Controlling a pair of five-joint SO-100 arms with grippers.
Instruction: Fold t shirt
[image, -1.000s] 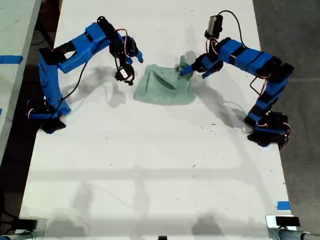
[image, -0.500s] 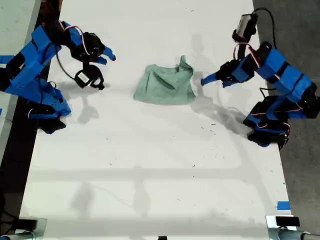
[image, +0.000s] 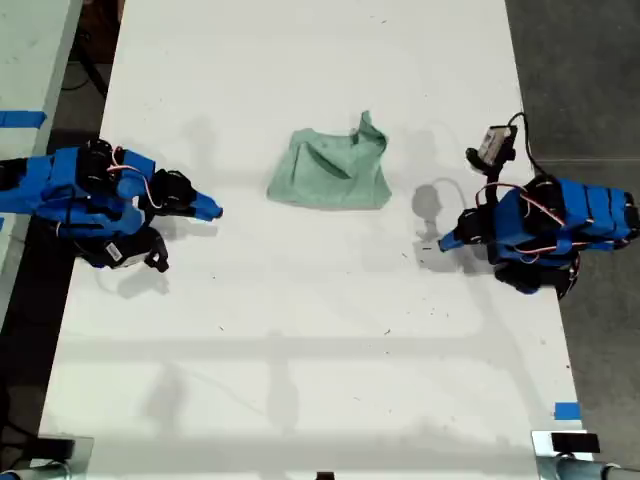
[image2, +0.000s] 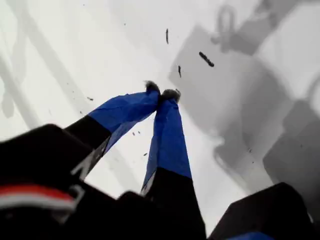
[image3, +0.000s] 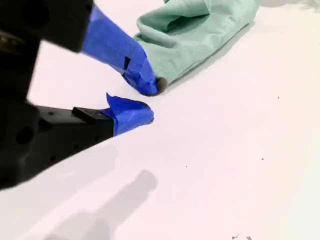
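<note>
Your exterior view shows the t shirt (image: 330, 172) folded; wrist views show my first gripper (image2: 162, 93) closed, my second gripper (image3: 150, 101) nearly closed, both empty.

White table (image: 300, 330) fills most of my exterior view, with soft shadows and small dark specks on it. Grey floor (image: 590, 70) along the exterior view's right; a pale surface with blue tape (image: 22, 118) at its left.

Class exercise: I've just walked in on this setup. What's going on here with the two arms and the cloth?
Nothing is being handled right now. The t shirt lies bunched in a rough fold mid-table, one corner sticking up. Both arms sit low at the table's sides, clear of it. My first gripper is shut and empty; my second gripper is nearly shut, pointing toward the cloth.
</note>
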